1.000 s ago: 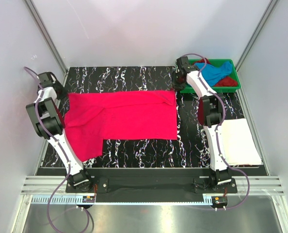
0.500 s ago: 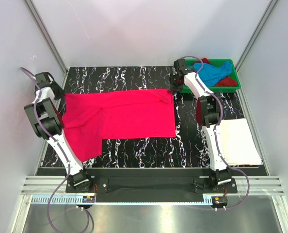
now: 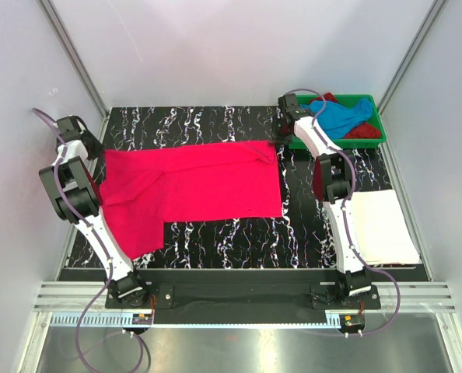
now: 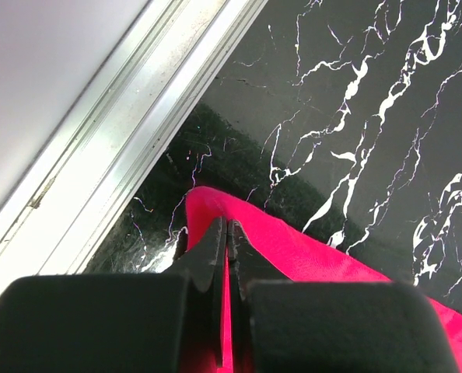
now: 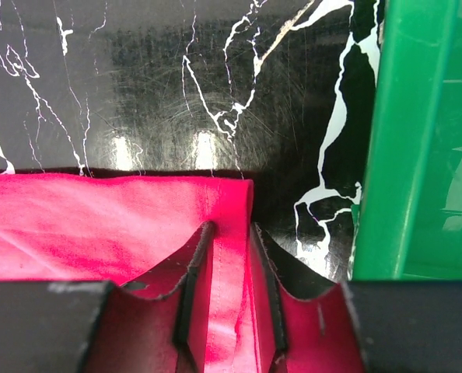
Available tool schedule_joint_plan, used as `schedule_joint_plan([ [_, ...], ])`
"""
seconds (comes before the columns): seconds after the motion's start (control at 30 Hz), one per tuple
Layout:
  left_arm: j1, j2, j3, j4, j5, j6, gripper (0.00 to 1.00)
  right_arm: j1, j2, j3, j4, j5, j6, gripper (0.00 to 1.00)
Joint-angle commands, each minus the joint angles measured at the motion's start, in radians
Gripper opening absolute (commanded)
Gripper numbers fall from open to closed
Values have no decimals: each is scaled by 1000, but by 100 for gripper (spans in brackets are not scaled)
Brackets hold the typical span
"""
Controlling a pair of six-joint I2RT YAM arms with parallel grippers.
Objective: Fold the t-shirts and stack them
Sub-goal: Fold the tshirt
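The hot pink t-shirt (image 3: 192,186) lies spread flat across the black marbled mat, one sleeve hanging toward the near left. My left gripper (image 3: 97,149) is shut on its far left corner; the left wrist view shows the jaws (image 4: 228,225) pinched on the pink cloth (image 4: 309,249). My right gripper (image 3: 280,138) is at the far right corner. In the right wrist view its fingers (image 5: 231,229) stand apart, astride the pink hem (image 5: 99,225) lying on the mat. The sky blue t-shirt (image 3: 344,115) and dark red t-shirt (image 3: 363,130) lie crumpled in the tray. The white t-shirt (image 3: 383,225) lies folded at the right.
The green plastic tray (image 3: 340,144) stands at the far right corner, its wall (image 5: 410,140) just right of my right gripper. A metal rail (image 4: 122,148) and the white wall run along the mat's left edge, close to my left gripper.
The pink shirt has slid a little to the left with my left gripper. My right gripper has moved slightly to the left.
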State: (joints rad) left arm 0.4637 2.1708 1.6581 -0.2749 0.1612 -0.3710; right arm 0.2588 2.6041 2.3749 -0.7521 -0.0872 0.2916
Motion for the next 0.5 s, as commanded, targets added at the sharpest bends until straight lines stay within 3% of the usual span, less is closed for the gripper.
schedule_joint_plan([
  [0.0, 15, -9, 15, 56, 14, -6, 0, 7, 7, 34, 36, 29, -5, 32],
  [0.47, 16, -8, 5, 66, 24, -14, 0, 7, 16, 73, 62, 41, -22, 30],
])
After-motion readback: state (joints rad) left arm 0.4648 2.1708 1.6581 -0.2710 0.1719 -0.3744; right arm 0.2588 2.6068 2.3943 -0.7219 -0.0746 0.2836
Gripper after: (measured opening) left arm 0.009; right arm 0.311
